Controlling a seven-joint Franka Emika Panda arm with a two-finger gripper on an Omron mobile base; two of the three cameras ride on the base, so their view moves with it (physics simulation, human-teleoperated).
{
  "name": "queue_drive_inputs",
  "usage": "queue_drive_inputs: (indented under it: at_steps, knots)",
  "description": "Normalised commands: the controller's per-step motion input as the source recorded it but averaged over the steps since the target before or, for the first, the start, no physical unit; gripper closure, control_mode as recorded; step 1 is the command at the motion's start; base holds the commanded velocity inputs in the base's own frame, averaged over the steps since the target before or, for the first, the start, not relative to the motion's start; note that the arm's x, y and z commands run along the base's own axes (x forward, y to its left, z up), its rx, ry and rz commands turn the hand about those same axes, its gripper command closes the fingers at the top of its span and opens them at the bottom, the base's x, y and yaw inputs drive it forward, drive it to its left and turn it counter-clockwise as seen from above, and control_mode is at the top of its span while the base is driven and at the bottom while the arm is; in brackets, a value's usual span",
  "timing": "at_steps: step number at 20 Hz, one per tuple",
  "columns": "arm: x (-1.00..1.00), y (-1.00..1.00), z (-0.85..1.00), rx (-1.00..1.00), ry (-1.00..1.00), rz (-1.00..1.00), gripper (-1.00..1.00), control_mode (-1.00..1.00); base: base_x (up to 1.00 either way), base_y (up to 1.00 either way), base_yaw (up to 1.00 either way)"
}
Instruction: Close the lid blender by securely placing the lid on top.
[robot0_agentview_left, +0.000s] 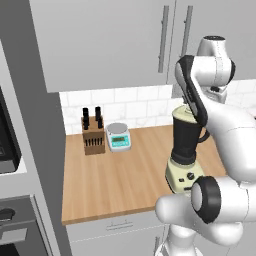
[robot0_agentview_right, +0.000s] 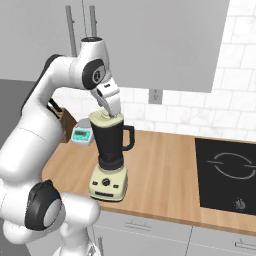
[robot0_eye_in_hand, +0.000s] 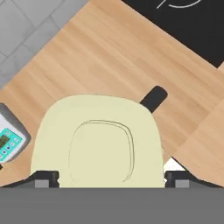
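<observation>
Your two-finger gripper (robot0_eye_in_hand: 112, 178) pointed straight down at frame centre, fingers spread around the round cream lid (robot0_eye_in_hand: 98, 140) atop the dark-jarred, cream-based blender (robot0_agentview_right: 110, 150); grip contact unclear.

Soft, even light is falling from above, with no glare. The cabinets (robot0_agentview_left: 105, 45) are not shading the wall under them, and the blender (robot0_agentview_right: 110, 155) is casting no visible shadow on the counter (robot0_agentview_right: 165, 175). Edges are looking slightly soft, perhaps from low resolution.
</observation>
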Motion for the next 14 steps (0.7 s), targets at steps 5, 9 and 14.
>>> queue_drive_inputs:
  at_steps: [5,9,14]
  knots:
    - [-0.58,0.02,0.06,0.07,-0.26,0.0,-1.0,-1.0,0.0,0.0,0.0]
    - [-1.0,-0.15,0.01,0.07,-0.63,0.0,-1.0,-1.0,0.0,0.0,0.0]
    - [-1.0,-0.31,0.01,0.09,-0.71,0.0,-1.0,-1.0,0.0,0.0,0.0]
